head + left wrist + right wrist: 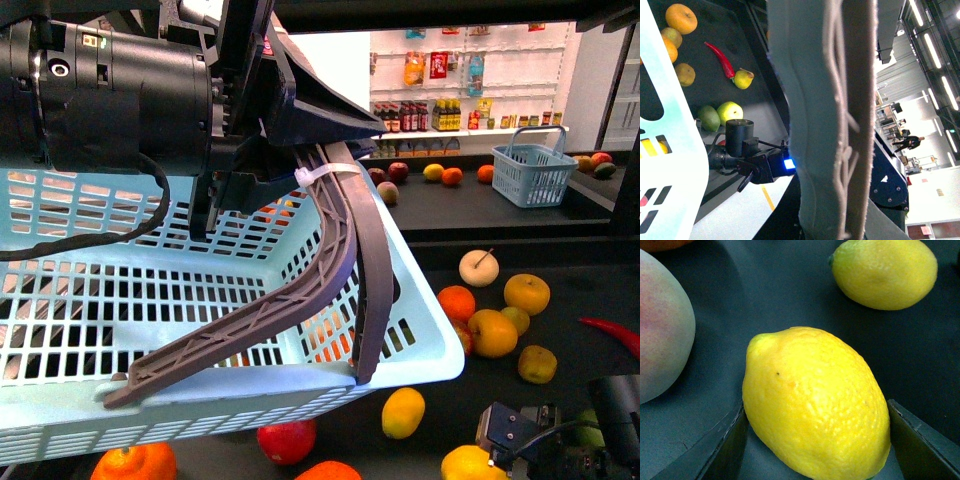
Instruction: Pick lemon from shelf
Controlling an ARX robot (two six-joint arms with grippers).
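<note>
Pebbly lemon (815,405), matt black shelf (765,290)

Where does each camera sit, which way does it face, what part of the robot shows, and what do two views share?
Front: on the body, facing the shelf of fruit; shows the left arm carrying a basket, the right arm low.
Left wrist: on the left arm, looking past the basket's handle at the shelf; shows the right arm.
Right wrist: on the right arm, looking down at a lemon between its fingers.
Shared: front and left wrist both show the red chili.
</note>
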